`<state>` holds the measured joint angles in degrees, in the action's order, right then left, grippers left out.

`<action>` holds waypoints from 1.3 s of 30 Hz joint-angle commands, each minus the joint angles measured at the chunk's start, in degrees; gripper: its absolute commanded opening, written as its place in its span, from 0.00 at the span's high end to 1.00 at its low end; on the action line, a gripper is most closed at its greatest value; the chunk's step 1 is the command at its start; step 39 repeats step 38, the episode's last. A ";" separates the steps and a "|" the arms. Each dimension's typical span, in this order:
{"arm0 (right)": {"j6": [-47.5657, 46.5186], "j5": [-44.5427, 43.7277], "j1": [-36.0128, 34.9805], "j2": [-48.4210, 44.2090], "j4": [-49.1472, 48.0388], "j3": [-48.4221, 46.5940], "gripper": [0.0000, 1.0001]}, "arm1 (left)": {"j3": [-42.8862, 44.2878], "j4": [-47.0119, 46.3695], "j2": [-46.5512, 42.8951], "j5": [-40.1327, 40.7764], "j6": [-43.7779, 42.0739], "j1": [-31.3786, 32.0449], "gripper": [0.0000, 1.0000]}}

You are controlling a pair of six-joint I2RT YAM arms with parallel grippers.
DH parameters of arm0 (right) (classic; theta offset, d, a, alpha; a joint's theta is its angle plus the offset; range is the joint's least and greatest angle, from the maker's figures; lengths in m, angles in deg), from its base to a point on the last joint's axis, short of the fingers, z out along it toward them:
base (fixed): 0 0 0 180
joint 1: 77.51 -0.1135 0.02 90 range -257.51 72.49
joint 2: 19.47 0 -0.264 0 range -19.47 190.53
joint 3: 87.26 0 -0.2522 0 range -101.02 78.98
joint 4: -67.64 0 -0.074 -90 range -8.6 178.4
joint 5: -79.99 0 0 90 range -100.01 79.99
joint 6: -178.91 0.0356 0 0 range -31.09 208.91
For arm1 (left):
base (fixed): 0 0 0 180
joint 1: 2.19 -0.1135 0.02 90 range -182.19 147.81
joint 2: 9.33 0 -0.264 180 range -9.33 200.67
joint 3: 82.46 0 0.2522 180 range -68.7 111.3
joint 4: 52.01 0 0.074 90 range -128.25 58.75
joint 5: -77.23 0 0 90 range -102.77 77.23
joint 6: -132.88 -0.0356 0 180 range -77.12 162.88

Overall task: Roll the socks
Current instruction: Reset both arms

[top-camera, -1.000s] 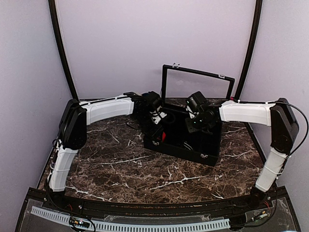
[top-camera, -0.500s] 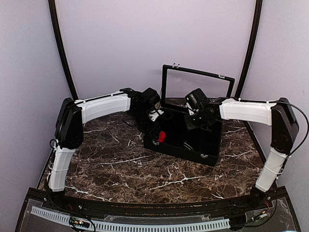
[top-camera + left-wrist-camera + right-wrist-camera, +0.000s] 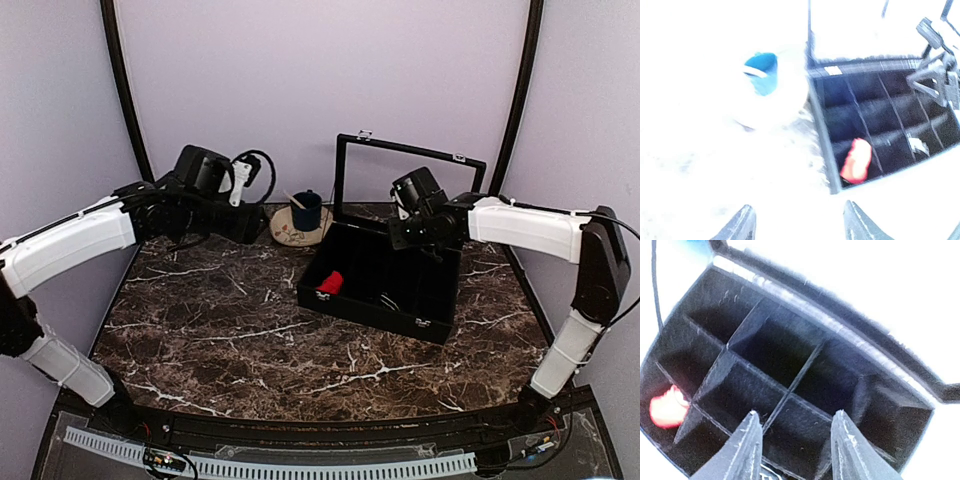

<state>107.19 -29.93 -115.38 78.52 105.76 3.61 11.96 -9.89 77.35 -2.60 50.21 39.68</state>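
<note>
The red sock (image 3: pixel 329 283) lies bunched in the front left compartment of the black divided box (image 3: pixel 375 315); it also shows as a red sock (image 3: pixel 856 160) and a red sock (image 3: pixel 667 407) in the two wrist views. A dark thing with thin white stripes (image 3: pixel 389 298), apparently the black sock, lies in a middle compartment. My left gripper (image 3: pixel 248 222) hangs well left of the box, open and empty (image 3: pixel 800 227). Open and empty too, my right gripper (image 3: pixel 418 245) hovers over the box's back compartments (image 3: pixel 795 440).
The box's glass lid (image 3: pixel 410 180) stands upright behind it. A dark blue cup (image 3: pixel 307 210) with a stick in it sits on a round mat (image 3: pixel 290 230) left of the box. Purple walls close in the marble table (image 3: pixel 250 340).
My left arm has pulled out of the box and swung back to the left, its jaws wider. The red sock stays in the box. The right gripper has barely moved.
</note>
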 commanded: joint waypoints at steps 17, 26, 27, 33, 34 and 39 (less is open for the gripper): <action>7.76 -23.83 13.59 -36.70 -7.51 27.82 0.57 | -34.29 -31.09 -24.49 12.33 -2.93 -14.55 0.36; 12.22 -24.91 18.29 -44.55 -5.50 35.37 0.33 | -40.19 -35.62 -25.49 10.67 -5.39 -16.57 0.35; 13.36 -25.54 18.26 -44.41 -4.44 35.16 0.31 | -41.22 -36.23 -25.91 10.56 -5.64 -16.56 0.35; 20.31 -28.93 18.28 -41.79 2.12 32.96 0.24 | -45.16 -38.66 -28.28 10.36 -6.29 -16.90 0.35; 20.41 -29.10 18.25 -41.84 2.77 32.82 0.25 | -45.57 -38.93 -28.31 10.53 -6.36 -16.98 0.35; 19.72 -30.61 18.25 -43.26 1.22 33.23 0.23 | -46.11 -39.23 -28.23 10.49 -6.66 -17.17 0.35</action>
